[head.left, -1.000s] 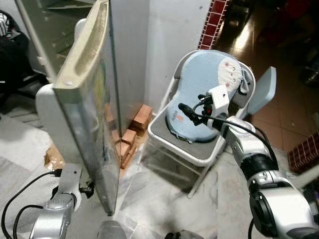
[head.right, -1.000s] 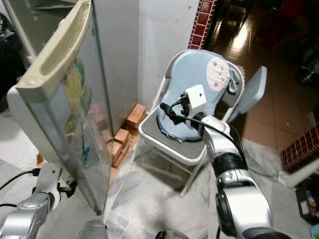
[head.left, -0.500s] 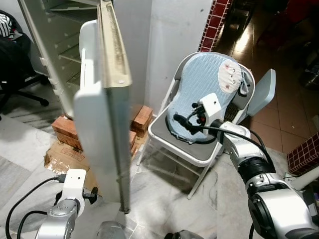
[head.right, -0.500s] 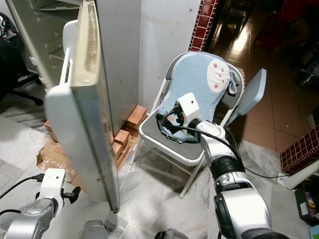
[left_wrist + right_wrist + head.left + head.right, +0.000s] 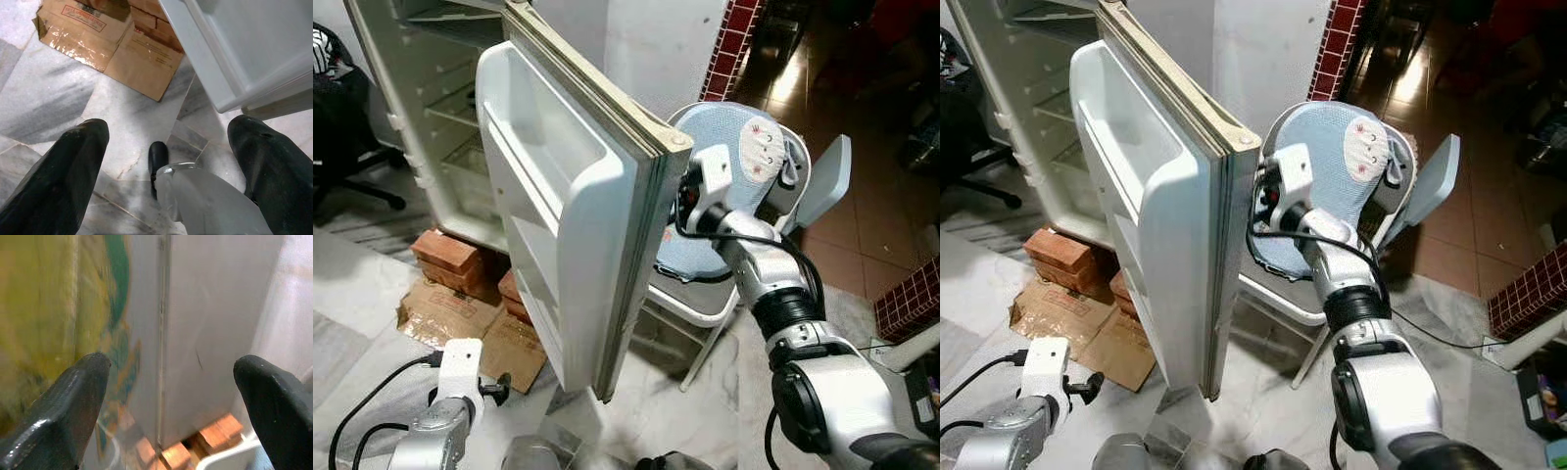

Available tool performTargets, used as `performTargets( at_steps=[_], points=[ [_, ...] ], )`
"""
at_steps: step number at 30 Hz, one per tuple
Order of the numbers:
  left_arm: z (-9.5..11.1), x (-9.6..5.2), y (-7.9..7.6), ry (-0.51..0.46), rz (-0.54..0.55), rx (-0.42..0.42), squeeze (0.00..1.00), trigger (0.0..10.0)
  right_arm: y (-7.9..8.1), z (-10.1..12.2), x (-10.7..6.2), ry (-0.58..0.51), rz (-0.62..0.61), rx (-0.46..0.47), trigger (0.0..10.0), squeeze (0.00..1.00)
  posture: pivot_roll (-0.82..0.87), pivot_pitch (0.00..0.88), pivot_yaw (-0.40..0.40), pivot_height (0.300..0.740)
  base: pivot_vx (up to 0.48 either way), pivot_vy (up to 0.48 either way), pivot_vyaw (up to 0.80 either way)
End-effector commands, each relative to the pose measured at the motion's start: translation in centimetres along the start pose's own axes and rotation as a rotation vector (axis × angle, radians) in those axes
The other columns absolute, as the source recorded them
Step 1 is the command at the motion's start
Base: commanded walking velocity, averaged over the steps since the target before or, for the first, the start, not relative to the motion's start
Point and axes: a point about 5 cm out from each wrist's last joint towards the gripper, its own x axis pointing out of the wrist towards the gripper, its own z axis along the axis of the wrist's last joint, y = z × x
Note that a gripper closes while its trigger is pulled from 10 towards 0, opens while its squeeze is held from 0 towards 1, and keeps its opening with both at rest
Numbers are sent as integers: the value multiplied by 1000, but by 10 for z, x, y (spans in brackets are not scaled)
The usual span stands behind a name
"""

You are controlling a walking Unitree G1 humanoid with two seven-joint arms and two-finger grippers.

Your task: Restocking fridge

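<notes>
1. Two grippers are in view. The right gripper [image 5: 166, 396] is raised at the outer face of the fridge door [image 5: 570, 211], and its two black fingers [image 5: 78, 396] are spread wide with nothing between them.
2. Just ahead of the right gripper, the wrist view shows the yellow and green sticker [image 5: 58, 318] on the door's outer face, and beyond it the white side wall of the fridge [image 5: 215, 318].
3. From the head views I cannot tell if the right fingers touch the door; the door's edge hides them.
4. The fridge door stands open, its inner shelves [image 5: 533, 166] facing the robot's left, and the fridge cabinet [image 5: 431, 88] with its racks is open behind it.
5. Behind the right gripper stands a white folding chair [image 5: 1283, 299] with a light blue cushion [image 5: 1332, 162] on it.
6. The left gripper [image 5: 166, 161] hangs low near the marble floor [image 5: 54, 98], its fingers [image 5: 68, 171] spread apart and holding nothing.
7. Ahead of the left gripper are the lower corner of the door [image 5: 244, 93] and a flattened cardboard box [image 5: 102, 44] on the floor.
8. Red bricks [image 5: 450, 257] lie under the fridge, just beyond the cardboard.
</notes>
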Motion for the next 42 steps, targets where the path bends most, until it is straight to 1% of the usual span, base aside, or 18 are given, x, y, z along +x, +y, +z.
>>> performTargets(
  at_steps=[1, 3, 5, 7, 11, 13, 17, 21, 23, 27, 30, 33, 36, 37, 38, 40, 41, 42],
  points=[
    [-1, 2, 1, 2, 6, -4, 0, 10000, 15, 15, 11, -49, 51, -32, 10000, 0, 198, 0, -97, 740, 0, 262, 0],
    [-1, 2, 2, -6, 8, -2, 0, 10000, 19, 13, 13, -45, 56, -17, 10000, 0, 197, 0, -98, 740, 0, 0, 0],
    [-1, 3, 2, -5, 8, -3, 0, 10000, 19, 13, 13, -44, 53, -18, 10000, 0, 197, 0, -98, 740, 0, 0, 0],
    [-2, 4, 3, 1, 7, -6, 0, 10000, 19, 10, 11, -34, 47, -19, 10000, 0, 197, 0, -96, 740, 0, 0, 800],
    [-3, 6, 4, 4, 6, -9, 0, 10000, 16, 6, 7, -18, 29, -27, 10000, 0, 194, 0, -93, 740, 0, 0, 691],
    [-3, 7, 4, 3, 7, -8, 0, 10000, 14, 4, 6, -10, 13, -19, 10000, 0, 194, 0, -92, 740, 0, 0, 0],
    [-3, 9, 5, 4, 8, -5, 0, 10000, 13, 4, 4, -6, 15, -34, 10000, 0, 195, 0, -89, 740, 0, 0, 0],
    [-4, 10, 6, 4, 10, -9, 0, 10000, 15, 1, 5, 7, 23, -60, 10000, 0, 196, 0, -89, 740, 0, 0, 741],
    [-4, 11, 6, 4, 10, -10, 0, 10000, 15, 0, 5, 10, 18, -48, 10000, 0, 196, 0, -88, 740, 0, 0, 0],
    [-6, 13, 7, 8, 11, -6, 0, 10000, 11, -4, 3, 31, -12, -73, 10000, 0, 196, 0, -88, 740, 0, 0, 0],
    [-4, 17, 11, -4, 37, 20, 0, 10000, 7, -10, -2, 50, -38, -111, 10000, 0, 191, 0, -89, 740, 0, 0, 0],
    [2, 23, 20, -26, 76, 15, 0, 10000, 4, -15, -9, 61, -59, -119, 10000, 0, 184, 0, -93, 740, 0, 0, 0],
    [14, 26, 32, -66, 129, 4, 0, 10000, -4, -20, -18, 69, -132, -128, 10000, 0, 181, 0, -95, 740, 0, 0, 0],
    [25, 27, 41, -108, 167, -22, 0, 10000, -11, -22, -25, 62, -204, -135, 10000, 0, 177, 0, -98, 740, 0, 0, 0],
    [32, 27, 44, -135, 180, -38, 0, 10000, -15, -24, -28, 60, -237, -128, 10000, 0, 177, 0, -98, 740, 0, 0, 0],
    [50, 25, 48, -201, 190, -59, 0, 10000, -21, -27, -35, 60, -297, -102, 10000, 0, 175, 0, -100, 740, 0, 0, 0],
    [62, 23, 48, -250, 188, -57, 0, 10000, -25, -30, -41, 57, -339, -96, 10000, 0, 172, 0, -105, 740, 0, 0, 0],
    [69, 22, 47, -280, 186, -53, 0, 10000, -28, -31, -45, 55, -365, -94, 10000, 0, 172, 0, -105, 740, 0, 0, 0]
  ],
)
